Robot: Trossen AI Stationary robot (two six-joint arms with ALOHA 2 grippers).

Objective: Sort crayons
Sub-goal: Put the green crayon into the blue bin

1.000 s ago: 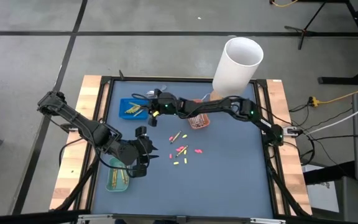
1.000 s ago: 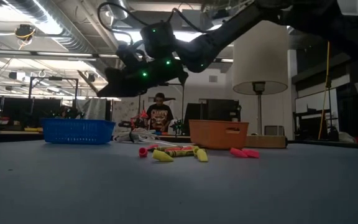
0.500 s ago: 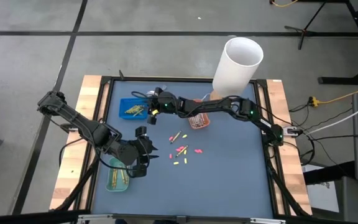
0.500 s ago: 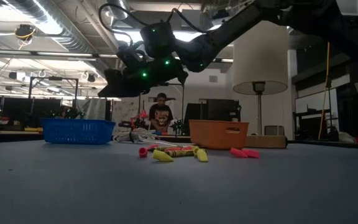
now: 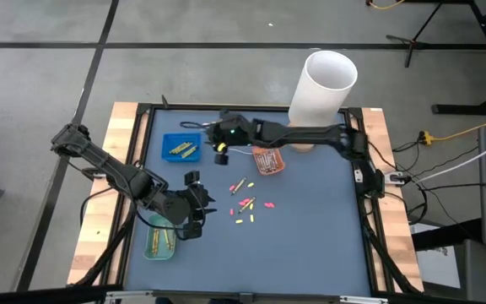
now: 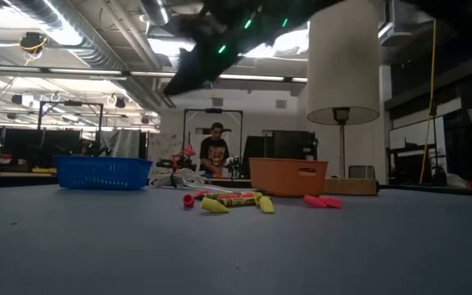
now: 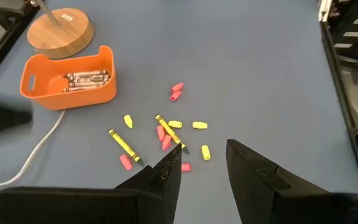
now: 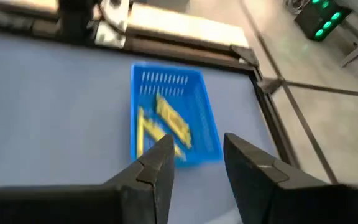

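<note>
Loose pink and yellow erasers and a couple of yellow crayons lie scattered on the blue mat; they also show in the left wrist view (image 7: 166, 130) and the low view (image 6: 236, 200). My left gripper (image 5: 201, 208) is open and empty just left of them (image 7: 204, 171). My right gripper (image 5: 216, 135) is open and empty, raised above the mat beside the blue tray (image 5: 178, 148), which holds yellow crayons (image 8: 166, 124). In the low view it hangs high up (image 6: 180, 80). An orange tray (image 5: 268, 160) holds pale-wrapped crayons (image 7: 87, 78). A green tray (image 5: 160, 241) holds a few crayons.
A lamp with a tall white shade (image 5: 323, 84) and a round wooden foot (image 7: 61, 25) stands at the far right, behind the orange tray. A thin white cable (image 7: 36, 155) runs across the mat near that tray. A person (image 6: 215, 152) stands in the room beyond the table.
My right gripper has risen from low beside the blue tray to high above the mat, and has drawn back a little toward the table's right and far edge. My left arm has kept still, and the crayons lie as before.
</note>
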